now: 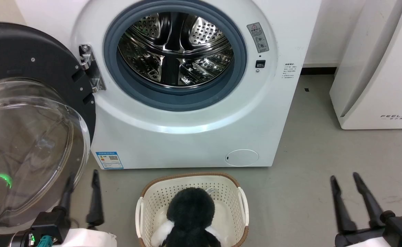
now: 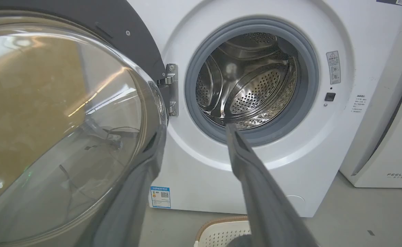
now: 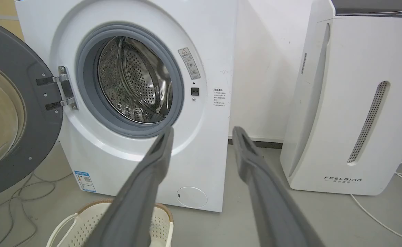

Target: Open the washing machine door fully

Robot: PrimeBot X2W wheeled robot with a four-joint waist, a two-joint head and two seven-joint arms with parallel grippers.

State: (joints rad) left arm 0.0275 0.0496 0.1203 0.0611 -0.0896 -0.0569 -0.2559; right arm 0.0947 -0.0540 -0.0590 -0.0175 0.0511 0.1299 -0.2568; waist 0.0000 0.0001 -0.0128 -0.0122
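On the washing machine (image 1: 187,137) the door (image 1: 25,65) is swung wide at nine o'clock. A push could be skidded off its glass (image 1: 25,144) by the left gripper (image 1: 83,175), spread and empty just beside it. Neither the appliance (image 1: 376,85) at three o'clock nor the basket (image 1: 146,193) at six is set in its path — the right gripper (image 1: 344,176) is parted, empty.

The grey floor (image 1: 317,164) carries the white washing machine (image 1: 194,137), which stands against the wall. A cream basket (image 1: 228,192) with a brown rim sits just in front of it. A white appliance (image 1: 376,85) stands near its right side, a white cable (image 3: 376,219) trailing beside. Thin dark cables (image 3: 32,195) lie at the left.
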